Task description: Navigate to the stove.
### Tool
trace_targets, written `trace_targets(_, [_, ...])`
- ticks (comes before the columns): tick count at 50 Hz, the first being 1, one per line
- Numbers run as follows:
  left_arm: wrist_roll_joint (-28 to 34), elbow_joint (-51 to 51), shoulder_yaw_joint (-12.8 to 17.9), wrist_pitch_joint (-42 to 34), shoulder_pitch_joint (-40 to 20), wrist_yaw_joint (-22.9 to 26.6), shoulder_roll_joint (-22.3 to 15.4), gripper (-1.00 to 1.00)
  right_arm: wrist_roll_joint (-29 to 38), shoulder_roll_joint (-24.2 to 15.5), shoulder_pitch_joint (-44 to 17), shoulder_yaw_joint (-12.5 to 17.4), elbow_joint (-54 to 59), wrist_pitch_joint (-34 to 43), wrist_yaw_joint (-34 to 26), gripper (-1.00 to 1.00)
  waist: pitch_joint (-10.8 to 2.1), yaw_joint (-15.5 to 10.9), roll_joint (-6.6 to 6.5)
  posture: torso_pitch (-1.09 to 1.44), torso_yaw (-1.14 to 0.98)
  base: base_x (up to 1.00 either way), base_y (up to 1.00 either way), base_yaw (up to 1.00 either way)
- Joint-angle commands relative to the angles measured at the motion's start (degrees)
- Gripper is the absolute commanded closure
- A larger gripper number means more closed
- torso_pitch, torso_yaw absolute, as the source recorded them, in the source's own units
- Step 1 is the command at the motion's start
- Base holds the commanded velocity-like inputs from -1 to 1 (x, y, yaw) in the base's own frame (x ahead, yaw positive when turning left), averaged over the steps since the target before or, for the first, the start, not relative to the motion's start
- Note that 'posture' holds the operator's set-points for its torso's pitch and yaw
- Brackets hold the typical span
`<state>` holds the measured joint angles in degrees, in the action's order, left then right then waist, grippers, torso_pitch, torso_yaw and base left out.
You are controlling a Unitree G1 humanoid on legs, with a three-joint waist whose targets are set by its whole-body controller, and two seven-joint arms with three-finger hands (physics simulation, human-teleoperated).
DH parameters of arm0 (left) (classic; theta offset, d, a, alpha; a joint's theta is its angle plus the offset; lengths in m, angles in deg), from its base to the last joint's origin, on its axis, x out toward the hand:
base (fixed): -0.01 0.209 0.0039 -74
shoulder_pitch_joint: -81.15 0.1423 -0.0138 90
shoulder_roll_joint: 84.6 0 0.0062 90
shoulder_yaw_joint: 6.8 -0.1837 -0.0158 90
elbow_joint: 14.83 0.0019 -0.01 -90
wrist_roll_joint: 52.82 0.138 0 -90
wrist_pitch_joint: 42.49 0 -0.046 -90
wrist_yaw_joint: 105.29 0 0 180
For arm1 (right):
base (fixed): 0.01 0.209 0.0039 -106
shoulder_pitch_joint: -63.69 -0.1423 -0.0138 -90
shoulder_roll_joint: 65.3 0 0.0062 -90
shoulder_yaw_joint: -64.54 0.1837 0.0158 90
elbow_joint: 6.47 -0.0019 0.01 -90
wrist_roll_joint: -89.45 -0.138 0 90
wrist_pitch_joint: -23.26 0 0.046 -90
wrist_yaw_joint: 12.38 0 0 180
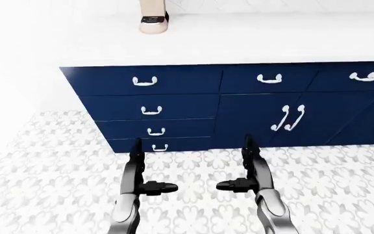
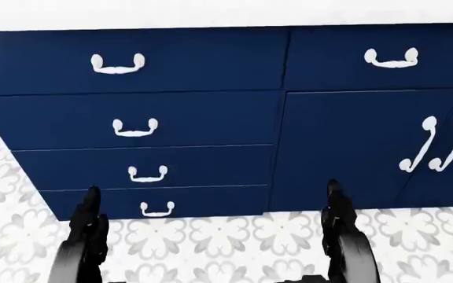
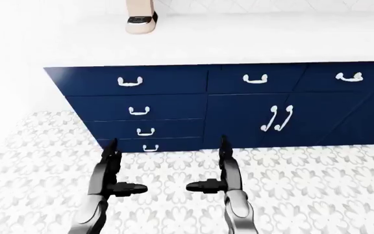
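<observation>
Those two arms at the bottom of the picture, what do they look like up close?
Both are slim, glossy grey metal forearms ending in black hands. The left hand and the right hand each carry long, slender black fingers. No cables, sleeves or markings show.

My two grey metal forearms rise from the bottom edge of the left-eye view, side by side and well apart. My left black three-fingered robot hand (image 1: 141,170) points its long fingers up the view, with one short digit (image 1: 161,187) jutting inward toward the other hand. My right black three-fingered robot hand (image 1: 246,170) mirrors it, its short digit (image 1: 231,185) aimed back at the left. Both hands stand spread and hold nothing. The two inward digits stay apart, not touching.
</observation>
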<state>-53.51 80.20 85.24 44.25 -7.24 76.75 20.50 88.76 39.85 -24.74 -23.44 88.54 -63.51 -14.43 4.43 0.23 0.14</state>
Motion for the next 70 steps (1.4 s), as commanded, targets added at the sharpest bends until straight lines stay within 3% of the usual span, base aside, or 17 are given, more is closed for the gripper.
trace_targets(1, [-0.4,-4.8,0.2,3.4,-1.8,0.1,-0.2,-1.0,-0.5,-0.3,-1.5,0.2,-5.2,-3.7,-0.4,-1.0,-0.05,0.1,0.45,0.0,0.0,0.0,0.0,0.0])
trace_targets(3, [-0.4,-4.8,0.2,3.4,-1.8,0.1,-0.2,-1.0,-0.5,-0.3,-1.4,0.1,-5.3,-3.5,-0.5,-1.0,-3.53,-0.4,0.05,0.0,0.0,0.0,0.0,0.0])
trace_targets(5, [-0.4,-4.8,0.2,3.4,-1.8,0.1,-0.2,-1.0,-0.5,-0.3,-1.5,0.2,-4.9,-3.8,-0.6,-1.0,-0.95,-0.4,0.36,0.0,0.0,0.0,0.0,0.0])
trace_targets(8, [-0.4,-4.8,0.2,3.4,-1.8,0.1,-0.2,-1.0,-0.4,-0.3,-1.3,0.1,-5.2,-3.7,-0.7,-1.0,-4.29,-0.4,0.44,0.0,0.0,0.0,0.0,0.0])
trace_targets(25, [-0.4,-4.8,0.2,3.4,-1.8,0.1,-0.2,-1.0,0.0,-0.3,-1.9,0.2,-4.1,-3.8,-0.5,-1.0,-6.09,-0.4,-0.08,0.0,0.0,0.0,-0.01,0.0])
trace_targets(29, [-0.4,-4.8,0.2,3.4,-1.8,0.1,-0.2,-1.0,0.0,-0.3,-1.7,0.1,-4.8,-3.3,-0.5,-1.0,-4.4,-0.8,-0.43,0.0,0.0,0.0,-0.14,0.0])
trace_targets(32, [-0.4,-4.8,0.2,3.4,-1.8,0.1,-0.2,-1.0,-0.1,-0.3,-1.8,0.2,-4.4,-3.4,-0.4,-1.0,-4.35,-0.8,1.73,0.0,0.0,0.0,-0.15,0.0])
trace_targets(36, [-0.4,-4.8,0.2,3.4,-1.8,0.1,-0.2,-1.0,0.0,-0.2,-1.6,0.1,-5.2,-2.8,-0.3,-1.0,-3.62,-0.4,1.87,0.0,0.0,0.0,-0.16,0.0])
trace_targets(44, [-0.4,-4.8,0.2,3.4,-1.8,0.1,-0.2,-1.0,0.1,-0.3,-1.5,0.1,-5.5,-2.9,-0.3,-1.0,-3.09,-0.6,-0.71,0.0,0.0,0.0,-0.16,0.0])
trace_targets(48, [-0.4,-4.8,0.2,3.4,-1.8,0.1,-0.2,-1.0,0.2,-0.3,-1.4,0.0,-5.4,-3.1,-0.5,-1.0,-3.44,-0.4,-4.51,0.0,0.0,0.0,-0.16,0.0])
trace_targets(50, [-0.4,-4.8,0.2,3.4,-1.8,0.1,-0.2,-1.0,0.2,-0.3,-1.3,0.0,-5.6,-3.0,-0.5,-1.0,-3.43,-0.9,-2.97,0.0,0.0,0.0,-0.16,0.0])
trace_targets(53, [-0.4,-4.8,0.2,3.4,-1.8,0.1,-0.2,-1.0,0.2,-0.3,-1.6,0.0,-5.0,-3.4,-0.6,-1.0,-3.58,-1.0,-3.54,0.0,0.0,0.0,-0.16,0.0])
trace_targets(58, [-0.4,-4.8,0.2,3.4,-1.8,0.1,-0.2,-1.0,0.2,-0.3,-1.5,0.0,-5.3,-3.1,-0.6,-1.0,-3.49,-1.0,-1.49,0.0,0.0,0.0,-0.16,0.0])
trace_targets(61, [-0.4,-4.8,0.2,3.4,-1.8,0.1,-0.2,-1.0,0.2,-0.3,-1.6,0.0,-5.3,-3.1,-0.6,-1.0,-3.66,-1.0,1.27,0.0,0.0,0.0,-0.16,0.0])
trace_targets(63, [-0.4,-4.8,0.2,3.4,-1.8,0.1,-0.2,-1.0,0.2,-0.3,-1.5,0.0,-5.3,-3.1,-0.7,-1.0,-4.81,-0.6,5.45,0.0,0.0,0.0,-0.16,0.0])
trace_targets(64, [-0.4,-4.8,0.2,3.4,-1.8,0.1,-0.2,-1.0,0.2,-0.3,-1.6,0.0,-5.3,-3.0,-0.6,-1.0,-4.14,-0.3,2.48,0.0,0.0,0.0,-0.16,0.0])
trace_targets(70, [-0.4,-4.8,0.2,3.4,-1.8,0.1,-0.2,-1.0,0.1,-0.3,-1.6,0.1,-5.2,-3.0,-0.6,-1.0,-3.57,-0.4,0.61,0.0,0.0,0.0,-0.16,0.0])
